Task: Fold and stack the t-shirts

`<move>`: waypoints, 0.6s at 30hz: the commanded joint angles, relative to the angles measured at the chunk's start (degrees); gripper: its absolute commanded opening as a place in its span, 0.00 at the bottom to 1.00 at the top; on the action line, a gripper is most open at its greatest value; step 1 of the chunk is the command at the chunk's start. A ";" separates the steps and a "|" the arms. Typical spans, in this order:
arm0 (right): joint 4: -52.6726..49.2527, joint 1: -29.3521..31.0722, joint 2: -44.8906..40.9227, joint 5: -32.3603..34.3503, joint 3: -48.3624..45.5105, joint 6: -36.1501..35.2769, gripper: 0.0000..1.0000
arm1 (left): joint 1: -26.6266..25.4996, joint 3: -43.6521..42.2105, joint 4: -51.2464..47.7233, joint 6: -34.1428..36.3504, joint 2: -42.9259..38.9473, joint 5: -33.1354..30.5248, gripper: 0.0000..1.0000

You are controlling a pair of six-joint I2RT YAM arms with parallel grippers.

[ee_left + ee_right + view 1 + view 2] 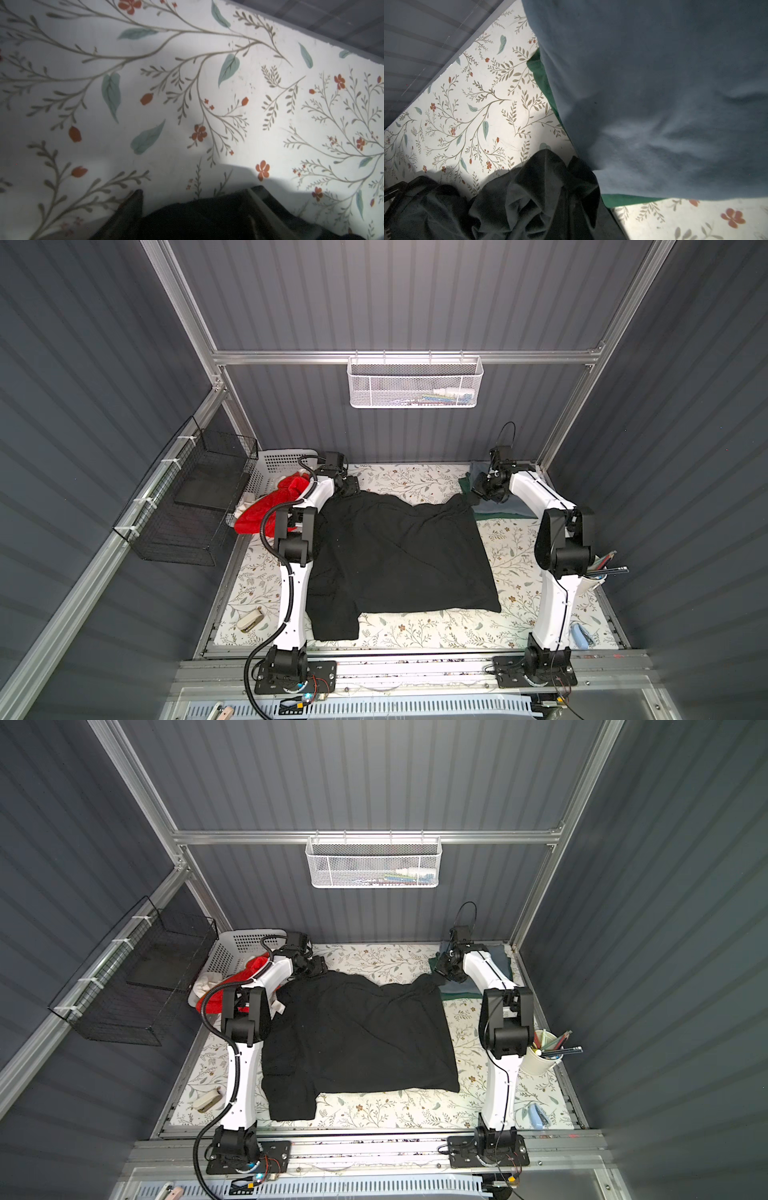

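The large black t-shirt (pixel 399 556) (pixel 357 1036) lies spread over the middle of the floral table. At its far left corner my left gripper (pixel 352 489) (pixel 198 190) is open, its fingers (pixel 133 207) apart with black cloth (pixel 197 218) between them. My right gripper (pixel 473 494) (pixel 560 207) is shut on the far right corner, where black cloth (pixel 542 182) bunches up. Behind it the slate blue-grey t-shirt (pixel 654 83) (pixel 498 961) lies folded on the dark green t-shirt (pixel 623 199) (pixel 457 994). The red t-shirt (pixel 257 518) hangs crumpled over the white basket (pixel 278 464).
A beige stapler (pixel 249 620) lies front left and a blue one (pixel 582 635) front right. A cup of pencils (pixel 540 1056) stands by the right arm. A black wire basket (pixel 187 497) hangs on the left wall, a white mesh basket (pixel 415 381) on the back rail.
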 commanded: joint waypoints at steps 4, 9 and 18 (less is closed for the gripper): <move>-0.77 -0.42 1.33 -1.99 1.71 -1.55 0.00 | -3.93 -3.94 -4.60 2.93 -2.15 -4.75 0.20; -1.33 -0.61 2.08 -3.57 3.55 -2.11 0.00 | -3.93 -0.51 -5.57 2.00 -2.43 -4.05 0.00; -1.25 -1.06 -0.14 -2.07 1.75 -4.03 0.00 | -4.02 -22.17 8.88 0.83 -20.52 -12.58 0.00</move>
